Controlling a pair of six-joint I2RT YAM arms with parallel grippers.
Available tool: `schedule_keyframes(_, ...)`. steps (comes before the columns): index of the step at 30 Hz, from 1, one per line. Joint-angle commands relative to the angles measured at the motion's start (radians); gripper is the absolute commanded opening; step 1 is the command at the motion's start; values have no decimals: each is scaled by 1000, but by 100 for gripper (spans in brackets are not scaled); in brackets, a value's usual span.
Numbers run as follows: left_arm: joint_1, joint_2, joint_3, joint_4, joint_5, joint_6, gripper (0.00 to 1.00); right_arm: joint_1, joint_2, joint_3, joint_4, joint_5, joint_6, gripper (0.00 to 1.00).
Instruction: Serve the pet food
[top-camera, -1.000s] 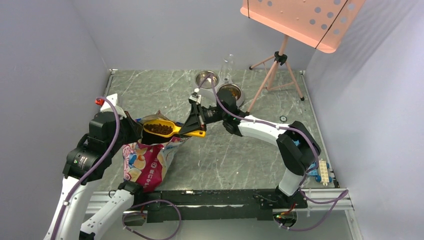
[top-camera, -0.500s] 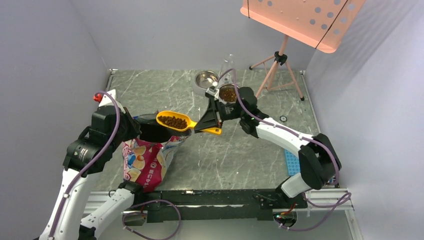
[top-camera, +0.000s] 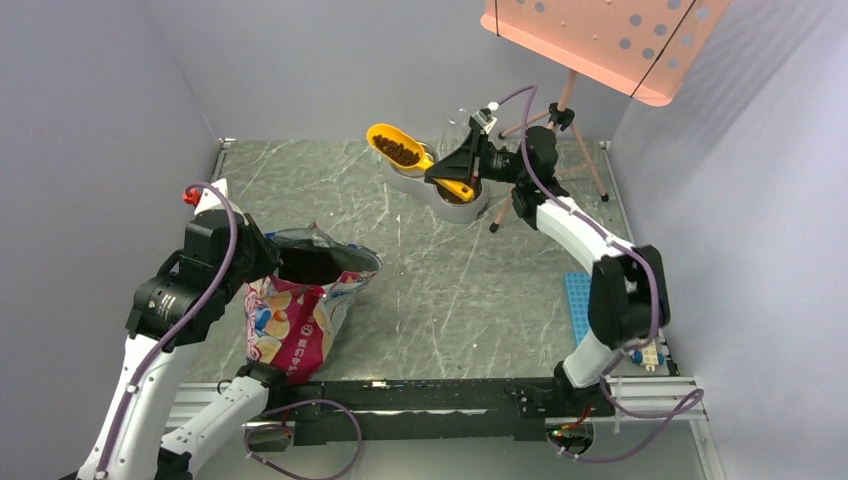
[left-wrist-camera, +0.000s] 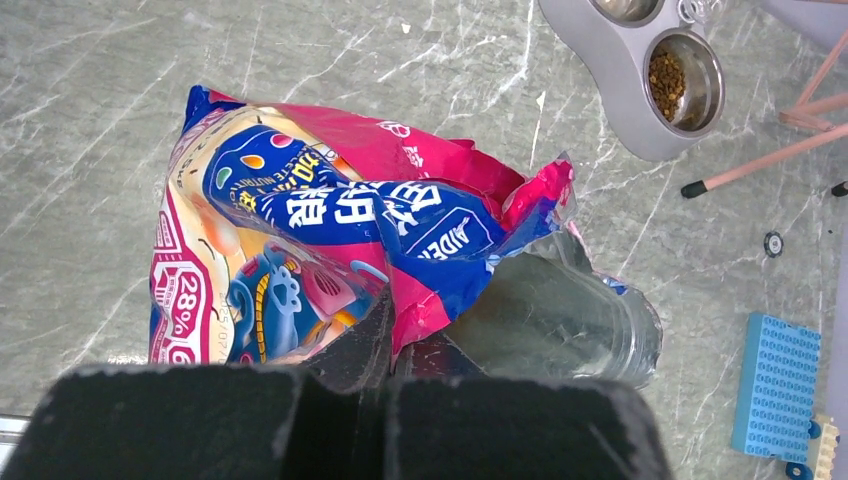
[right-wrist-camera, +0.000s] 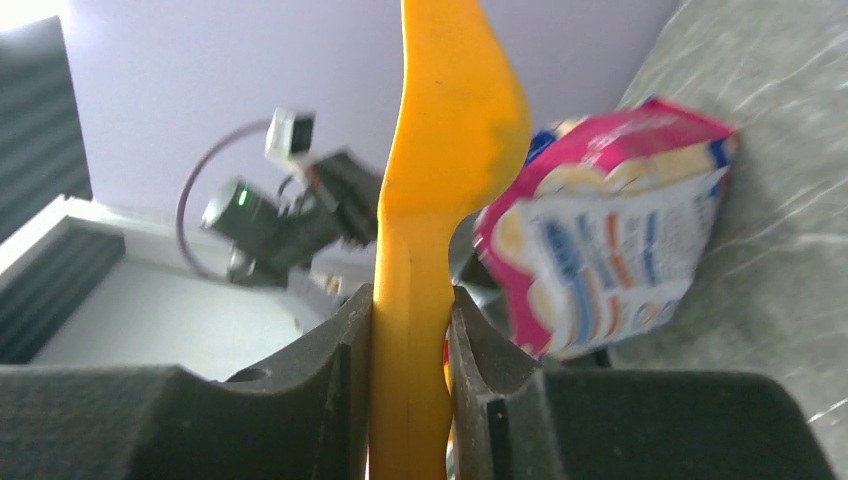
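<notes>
**One loaded scoop above the two-bowl feeder**

The right hand (top-camera: 462, 172) is closed part-way on the handle of the single yellow scoop (top-camera: 398, 146), with one finger pressing on each side. The scoop hangs high above the feeder (left-wrist-camera: 612, 70), over the bowl nearer the bag, and carries a small heap of pet food (top-camera: 398, 155). The feeder has two steel bowls, and the far bowl (left-wrist-camera: 714, 72) also holds some kibble. One printed bag (left-wrist-camera: 300, 230) stands on the worktop (top-camera: 450, 290), well apart from the feeder and nearer the arm bases, with its mouth open. The left hand (left-wrist-camera: 388, 350) is closed tight and pinches the bag's rim. One blue studded plate (left-wrist-camera: 775, 385) lies flat, also well apart from the feeder.
</notes>
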Motion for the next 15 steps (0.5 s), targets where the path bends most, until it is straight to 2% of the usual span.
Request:
schedule_keyframes(1, 0, -33, 12, -7, -28, -17, 0, -32, 173, 72, 114, 188, 64, 0)
schedule_keyframes(5, 0, -44, 13, -7, -20, -18, 0, -47, 300, 169, 22, 351, 15, 0)
schedule_keyframes(8, 0, -53, 10, -13, -21, -21, 0, -54, 385, 202, 22, 420, 40, 0)
schedule_keyframes(15, 0, -56, 16, -12, -19, -18, 0, -53, 467, 301, -271, 587, -50, 0)
